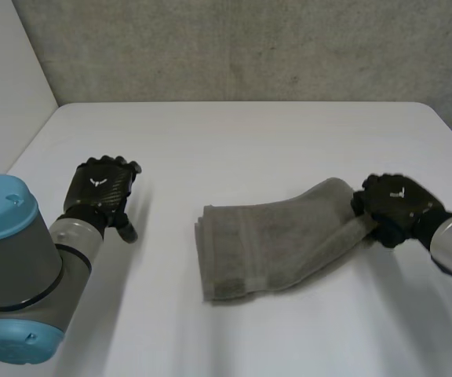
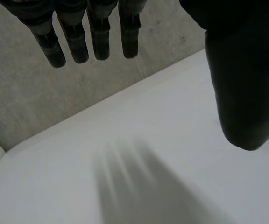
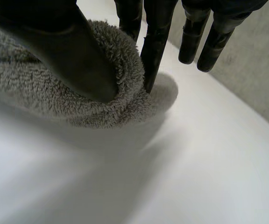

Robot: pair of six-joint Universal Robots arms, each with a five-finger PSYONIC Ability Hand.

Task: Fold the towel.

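White table (image 1: 249,141) bears the towel (image 1: 265,243), one end pinched between thumb and fingers of the right hand (image 1: 395,206), left hand (image 1: 100,188) straight-fingered, empty, well aside; best carry that end across low, edges flush.

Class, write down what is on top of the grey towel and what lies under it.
At one end of the towel, the right hand pinches a raised fold between thumb and fingers. Underneath is the white table; the covered patch cannot be seen.
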